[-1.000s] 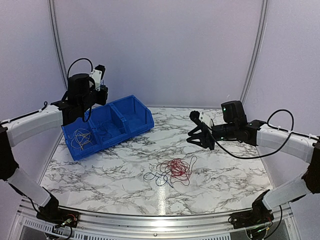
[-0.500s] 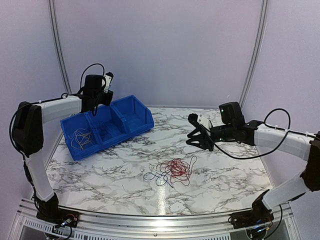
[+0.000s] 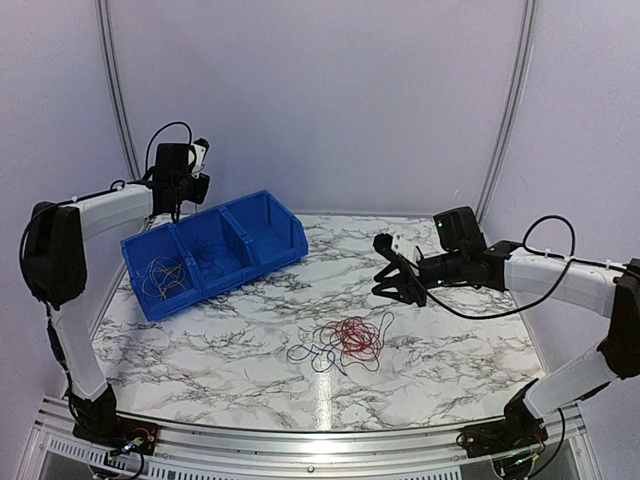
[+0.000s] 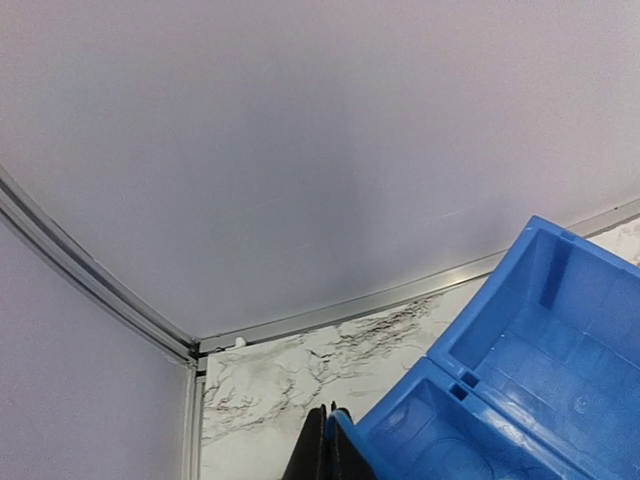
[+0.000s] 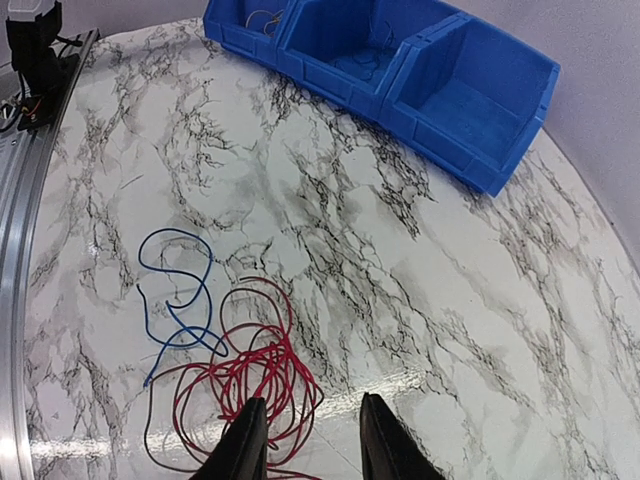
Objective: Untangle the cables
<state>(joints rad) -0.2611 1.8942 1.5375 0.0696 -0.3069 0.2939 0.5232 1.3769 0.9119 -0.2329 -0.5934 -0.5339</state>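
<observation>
The cables lie as a loose tangle mid-table: a red coil (image 3: 352, 336) with a blue strand (image 3: 304, 352) trailing off to its left and a thin dark wire looped around them. In the right wrist view the red coil (image 5: 246, 372) sits just ahead of the left fingertip, the blue strand (image 5: 172, 298) beyond it. My right gripper (image 3: 383, 272) hovers open above and right of the tangle, nothing between its fingers (image 5: 246, 440). My left gripper (image 4: 330, 418) is shut on a thin blue strand, raised at the back-left corner of the blue bin (image 3: 250, 232).
The three-compartment blue bin (image 5: 470, 110) stands at the back left; its left compartment holds pale thin wires (image 3: 160, 276), and dark strands show in the middle one. Enclosure walls and an aluminium frame rail (image 4: 90, 290) close in behind the left gripper.
The left arm has swung down and back from over the bin's left compartment to its back-left corner. The right gripper has edged slightly lower toward the tangle. The cables have not moved.
</observation>
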